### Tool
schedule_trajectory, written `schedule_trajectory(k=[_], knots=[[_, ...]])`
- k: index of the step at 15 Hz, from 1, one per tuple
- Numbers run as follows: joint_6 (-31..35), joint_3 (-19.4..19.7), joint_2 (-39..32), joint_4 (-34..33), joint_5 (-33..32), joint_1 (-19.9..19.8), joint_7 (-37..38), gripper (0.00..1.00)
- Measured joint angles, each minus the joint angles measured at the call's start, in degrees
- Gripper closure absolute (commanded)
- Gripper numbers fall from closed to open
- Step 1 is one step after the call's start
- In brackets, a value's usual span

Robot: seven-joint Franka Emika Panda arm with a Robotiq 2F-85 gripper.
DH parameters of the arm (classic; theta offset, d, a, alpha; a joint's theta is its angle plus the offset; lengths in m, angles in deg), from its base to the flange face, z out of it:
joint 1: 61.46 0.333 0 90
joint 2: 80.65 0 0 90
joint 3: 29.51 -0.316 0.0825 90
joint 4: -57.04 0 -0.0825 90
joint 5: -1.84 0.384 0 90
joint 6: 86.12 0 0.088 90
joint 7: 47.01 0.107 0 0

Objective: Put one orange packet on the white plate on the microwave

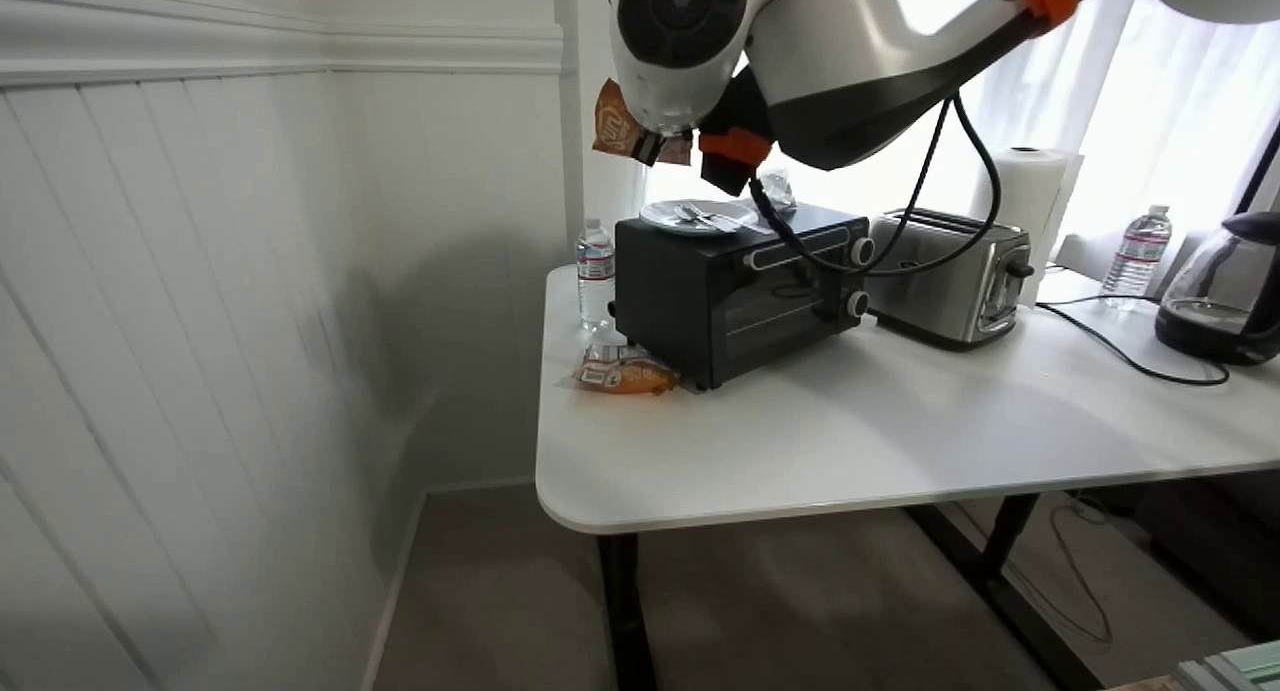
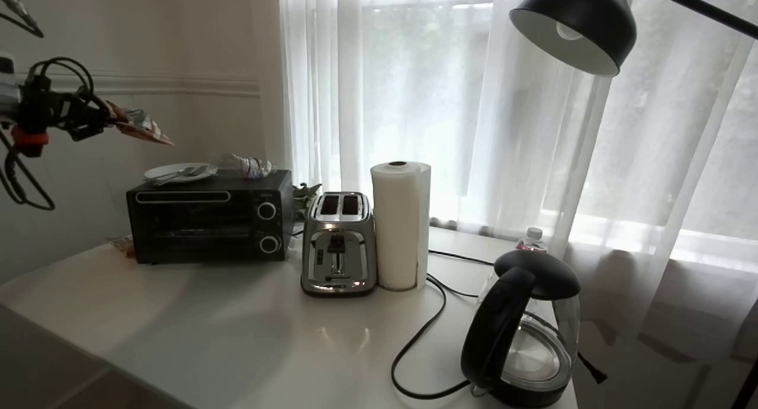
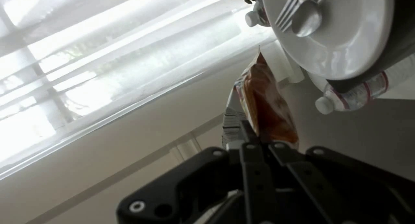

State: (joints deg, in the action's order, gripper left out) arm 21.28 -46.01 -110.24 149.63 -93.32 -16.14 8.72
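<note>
My gripper (image 3: 254, 133) is shut on an orange packet (image 3: 274, 104) and holds it in the air. In both exterior views the held packet (image 1: 613, 121) (image 2: 145, 129) is above the level of the white plate (image 1: 662, 217) (image 2: 161, 171). The plate lies on top of the black microwave (image 1: 665, 291) (image 2: 195, 219) with a fork and a spoon on it. In the wrist view the plate (image 3: 347, 63) is at the upper right, apart from the packet. Another orange packet (image 1: 632, 374) lies on the table against the microwave's side.
A clear bottle (image 2: 246, 166) lies beside the plate on the microwave. A water bottle (image 1: 596, 281) stands behind the microwave's near side. A silver toaster (image 2: 339, 246), a paper towel roll (image 2: 395, 225) and a kettle (image 2: 527, 332) with its cord stand along the table (image 1: 850, 431). A lamp (image 2: 577, 24) hangs above.
</note>
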Motion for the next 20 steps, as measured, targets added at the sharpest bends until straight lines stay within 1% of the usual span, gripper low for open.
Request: schedule_trajectory(k=[7,12,13,14,15,16,17,20], knots=[[-7.3,0.8,-3.8,0.2,-2.2,-0.1,-0.2,0.97],[-10.0,0.8,-5.2,0.3,-2.2,-0.2,-2.2,0.97],[-10.3,0.8,-5.4,0.3,-2.2,-0.2,-2.8,0.95],[-10.5,0.8,-5.6,0.3,-2.2,-0.2,-3.4,0.8],[-10.7,0.8,-5.8,0.3,-2.1,-0.3,-4.1,0.7],[-10.9,0.7,-6.0,0.4,-2.1,-0.2,-4.7,0.67],[-11.0,0.7,-6.1,0.4,-2.0,-0.2,-5.3,0.61],[-11.2,0.3,-6.1,0.4,-1.5,-0.3,-7.1,0.41]])
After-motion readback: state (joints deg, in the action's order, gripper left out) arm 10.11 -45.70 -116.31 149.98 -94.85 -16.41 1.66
